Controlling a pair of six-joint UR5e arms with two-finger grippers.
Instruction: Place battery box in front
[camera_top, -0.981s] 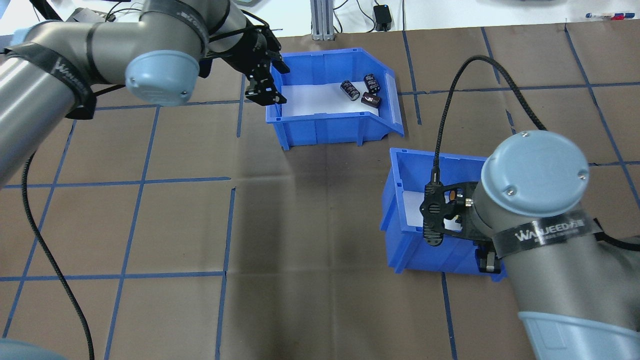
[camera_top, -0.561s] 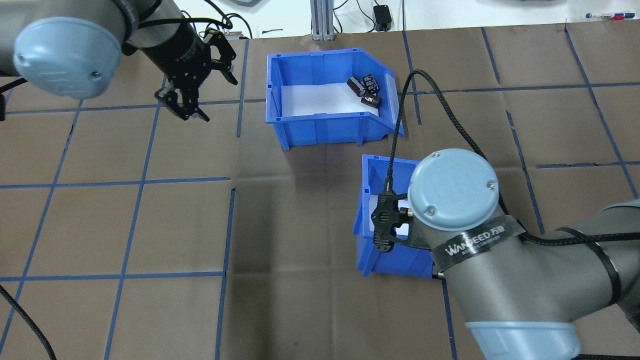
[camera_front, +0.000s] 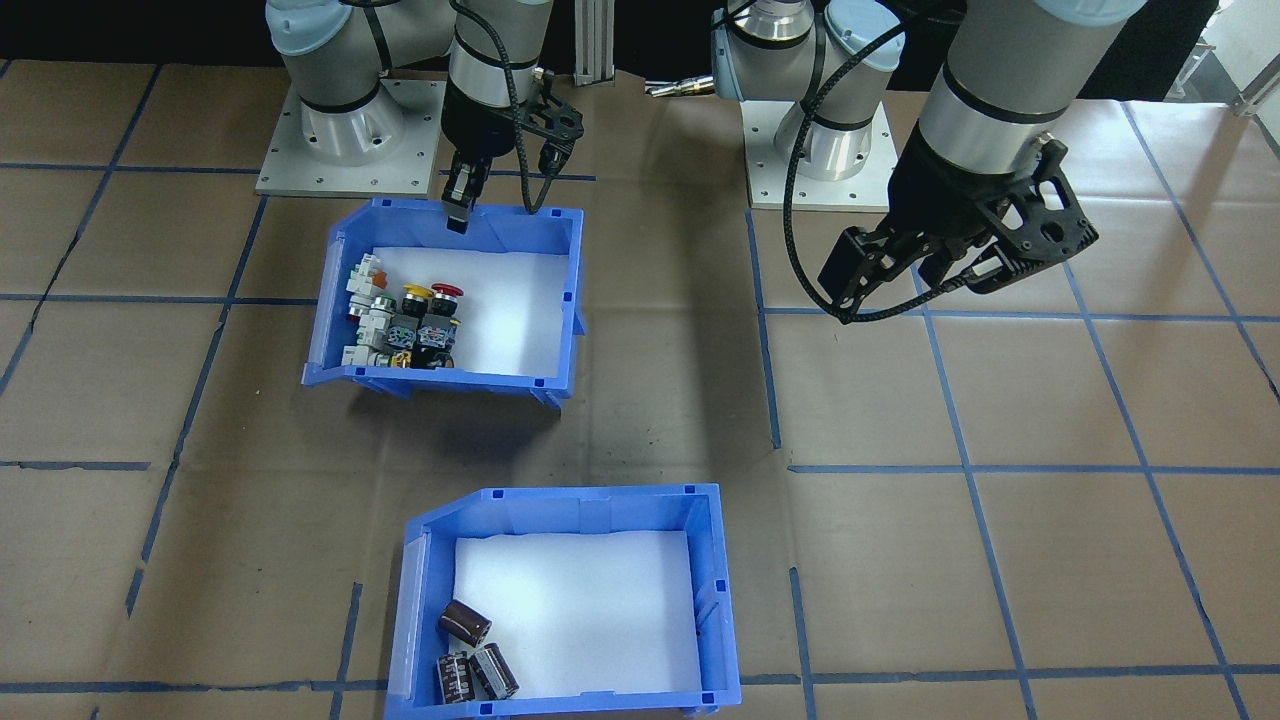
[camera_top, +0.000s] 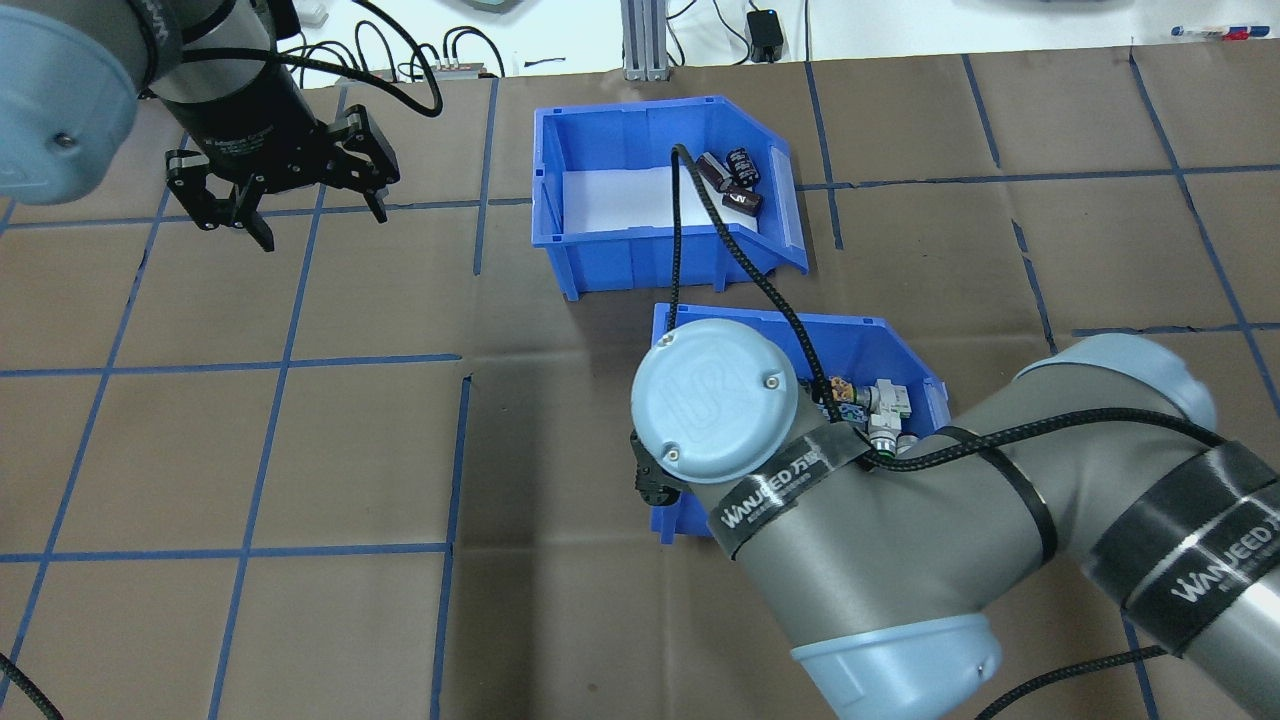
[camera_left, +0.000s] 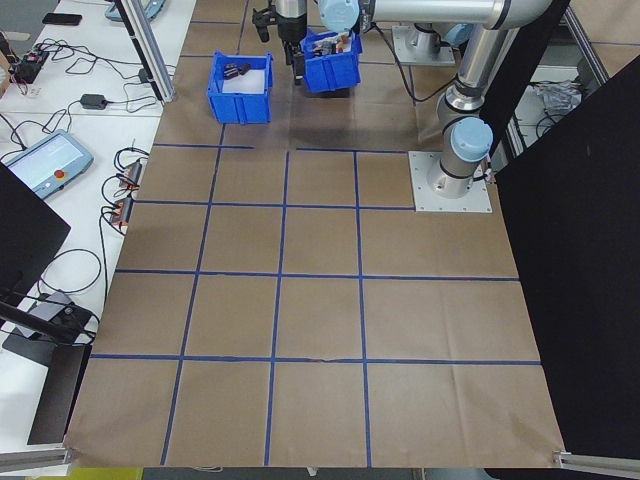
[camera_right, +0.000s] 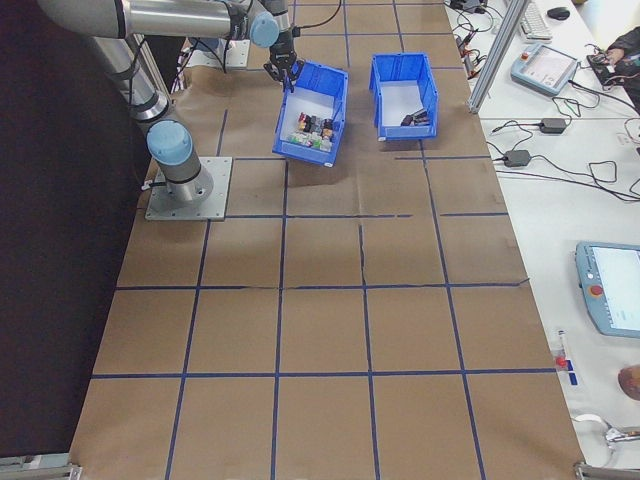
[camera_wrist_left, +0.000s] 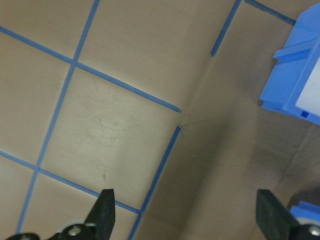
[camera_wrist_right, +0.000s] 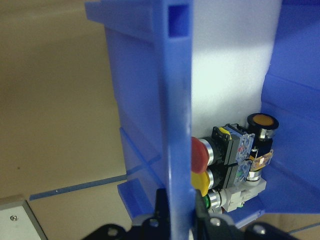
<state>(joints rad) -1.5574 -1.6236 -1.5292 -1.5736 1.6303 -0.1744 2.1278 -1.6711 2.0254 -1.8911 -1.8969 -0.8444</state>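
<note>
One glossy blue plastic bin sits on the brown paper table (camera_front: 1000, 560), and another is held above it. The battery box (camera_front: 565, 600), with one sloped cut-away side and a flat white foam liner, sits at the table's far edge from the robot, three dark cylindrical cells (camera_front: 470, 655) inside. The right gripper (camera_front: 457, 215) pinches the rear wall of the switch bin (camera_front: 445, 300). The left gripper (camera_top: 290, 205) hangs spread wide over bare paper.
</note>
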